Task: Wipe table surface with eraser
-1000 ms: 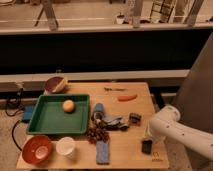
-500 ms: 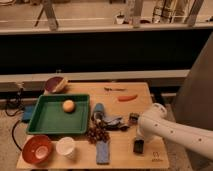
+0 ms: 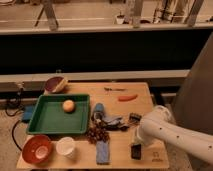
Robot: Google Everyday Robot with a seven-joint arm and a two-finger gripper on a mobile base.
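Tan wooden table surface (image 3: 142,102) carries, from the left, an orange bowl (image 3: 37,148), a green rectangular tray (image 3: 50,120) holding a yellow ball (image 3: 68,105), a white cup (image 3: 65,146) and a blue-grey flat strip (image 3: 102,151). Farther right, the small black eraser block (image 3: 136,151) moves with the white arm's gripper (image 3: 136,142), near the front edge. A dark wall runs behind the table.

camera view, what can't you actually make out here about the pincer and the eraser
- Pincer: in the camera view the white arm covers it above the table surface near the right front; its grip is hidden.
- Eraser: a dark block at the arm's end; where it meets the pincer is too blurred to tell.
- Dark pile beside the green tray: too small to identify.
- Arm's base: cut off by the right edge.
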